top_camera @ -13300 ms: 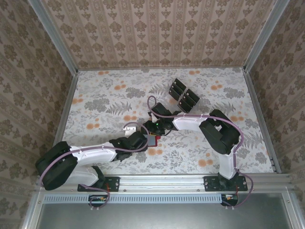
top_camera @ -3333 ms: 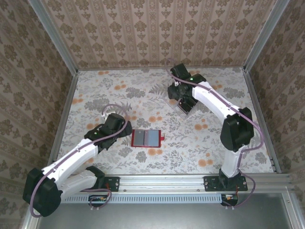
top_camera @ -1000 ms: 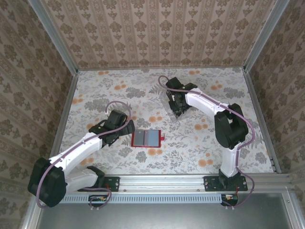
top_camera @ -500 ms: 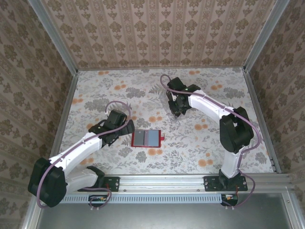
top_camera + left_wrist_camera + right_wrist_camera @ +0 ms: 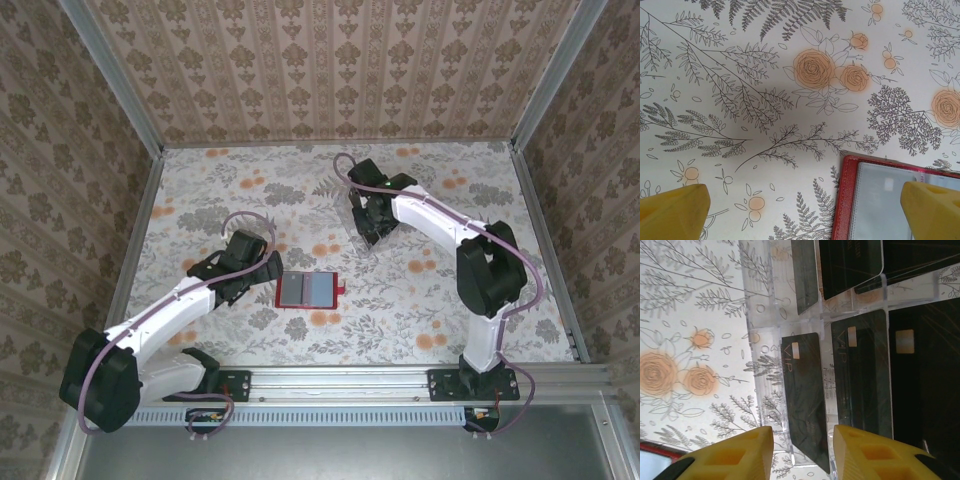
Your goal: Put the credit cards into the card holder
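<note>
The card holder (image 5: 305,290) lies open and flat, red with a pale clear pocket inside; its left edge (image 5: 847,200) shows in the left wrist view. My left gripper (image 5: 268,276) (image 5: 802,215) hovers wide open at that edge, nothing between its fingers. Several black credit cards (image 5: 860,380) stand in a clear slotted rack (image 5: 765,365). My right gripper (image 5: 368,232) (image 5: 802,452) is over the rack, jaws apart on either side of the front card (image 5: 805,405) marked VIP. There is a gap on its left; the right finger (image 5: 880,455) is close beside it.
The rack's clear front end (image 5: 366,246) sticks out below the right wrist at the back centre-right of the floral table (image 5: 420,300). Patterned walls and metal rails (image 5: 540,240) enclose the table. A red corner of the card holder (image 5: 655,450) shows low in the right wrist view.
The right gripper's jaws have narrowed a little over the rack, and the wrist has shifted slightly. The left arm and the card holder have not moved.
</note>
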